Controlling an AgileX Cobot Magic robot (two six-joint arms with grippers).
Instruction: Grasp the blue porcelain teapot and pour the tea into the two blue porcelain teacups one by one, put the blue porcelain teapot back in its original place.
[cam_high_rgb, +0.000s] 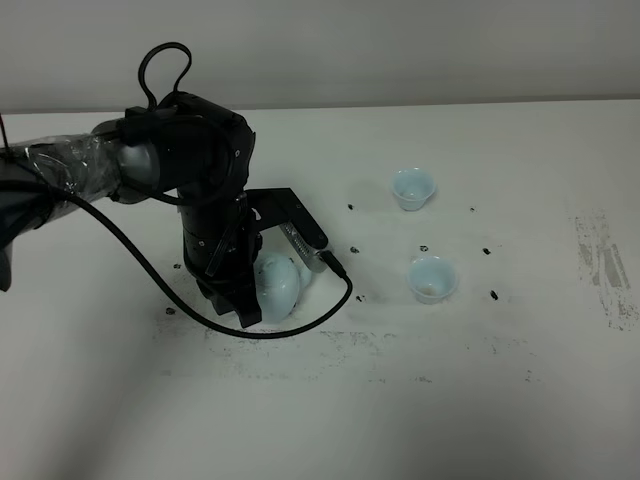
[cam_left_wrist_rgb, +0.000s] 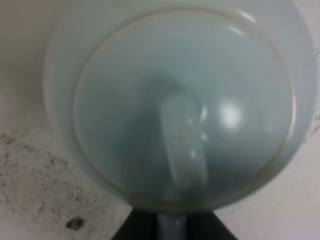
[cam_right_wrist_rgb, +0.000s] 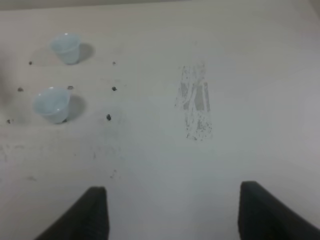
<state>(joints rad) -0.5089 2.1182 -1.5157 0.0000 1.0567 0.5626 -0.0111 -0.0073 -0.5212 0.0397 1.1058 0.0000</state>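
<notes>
The black left arm (cam_high_rgb: 200, 190) rises closest to the overhead camera, a cable (cam_high_rgb: 130, 250) looping from it. Its left gripper (cam_left_wrist_rgb: 173, 227) is closed tight on the handle (cam_left_wrist_rgb: 182, 145) of the blue porcelain teapot (cam_high_rgb: 278, 285), whose rounded lid fills the left wrist view. The pot is at the left of the white table (cam_high_rgb: 500, 400); whether it rests on the surface or hangs just above it cannot be told. Well apart to its right stand the two teacups, the nearer teacup (cam_high_rgb: 432, 277) and the farther teacup (cam_high_rgb: 412, 187), both upright. Further right lies a scuffed patch (cam_high_rgb: 605, 270). The right gripper (cam_right_wrist_rgb: 180, 215) hangs above bare table, its jaws about half open, holding nothing.
</notes>
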